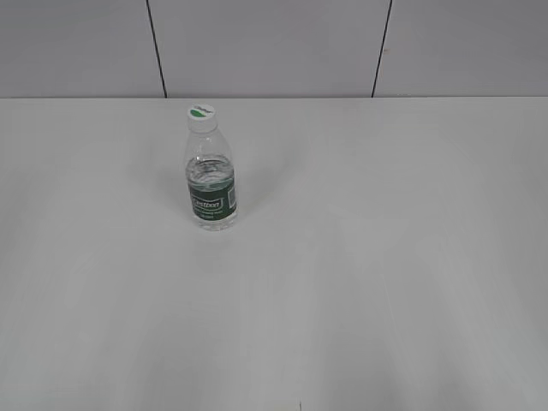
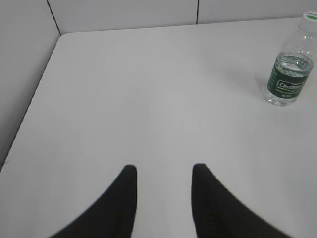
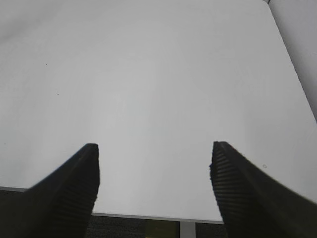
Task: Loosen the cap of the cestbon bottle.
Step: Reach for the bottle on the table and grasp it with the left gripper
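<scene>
The cestbon bottle [image 1: 211,175] stands capped, alone on the table [image 1: 385,257]; both end effectors [image 2: 163,171] [image 3: 154,148] released, well apart.

Left gripper [image 2: 163,171] low in the frame, black jaws parted, holding nothing. Right gripper [image 3: 154,151] at bottom of the frame, ribbed jaws spread wider, likewise holding nothing.

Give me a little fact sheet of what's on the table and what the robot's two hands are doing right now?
bottle: upright on the white table, partly filled, dark green label
cap: white, on the bottle
left hand: open, empty, short of the bottle
right hand: open, empty, over bare table, bottle not in its view
contact: neither hand touches the bottle
</scene>
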Controlling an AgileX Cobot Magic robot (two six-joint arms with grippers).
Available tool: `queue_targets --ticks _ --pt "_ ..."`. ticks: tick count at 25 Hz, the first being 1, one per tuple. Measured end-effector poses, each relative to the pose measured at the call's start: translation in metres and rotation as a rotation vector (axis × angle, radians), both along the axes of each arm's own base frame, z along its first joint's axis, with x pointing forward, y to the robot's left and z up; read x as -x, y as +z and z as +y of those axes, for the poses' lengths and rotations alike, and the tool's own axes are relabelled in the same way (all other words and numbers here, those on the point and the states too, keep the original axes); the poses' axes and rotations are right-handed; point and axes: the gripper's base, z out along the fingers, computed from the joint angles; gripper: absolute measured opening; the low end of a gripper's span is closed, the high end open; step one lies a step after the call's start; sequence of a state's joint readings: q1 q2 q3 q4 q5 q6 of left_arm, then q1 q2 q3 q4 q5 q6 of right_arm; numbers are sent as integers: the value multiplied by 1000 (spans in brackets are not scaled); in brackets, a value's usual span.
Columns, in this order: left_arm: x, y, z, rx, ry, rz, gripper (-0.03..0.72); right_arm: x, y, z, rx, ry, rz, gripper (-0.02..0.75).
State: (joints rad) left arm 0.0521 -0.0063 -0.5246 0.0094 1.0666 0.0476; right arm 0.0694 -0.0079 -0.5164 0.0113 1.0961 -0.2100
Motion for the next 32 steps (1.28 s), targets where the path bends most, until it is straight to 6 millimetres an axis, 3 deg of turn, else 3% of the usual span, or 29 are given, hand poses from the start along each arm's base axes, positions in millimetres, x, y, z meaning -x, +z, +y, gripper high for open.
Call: queue_targets --ticks 21,24,28,32 --pt "0 0 0 0 0 0 243 0 0 0 0 0 0 533" --pt "1 2 0 0 -1 -14 269 0 0 0 0 0 0 533" --pt "7 29 -1 -7 -2 -169 384 0 0 0 0 0 0 533" --pt "3 68 0 -29 -7 -302 433 0 0 0 0 0 0 533"
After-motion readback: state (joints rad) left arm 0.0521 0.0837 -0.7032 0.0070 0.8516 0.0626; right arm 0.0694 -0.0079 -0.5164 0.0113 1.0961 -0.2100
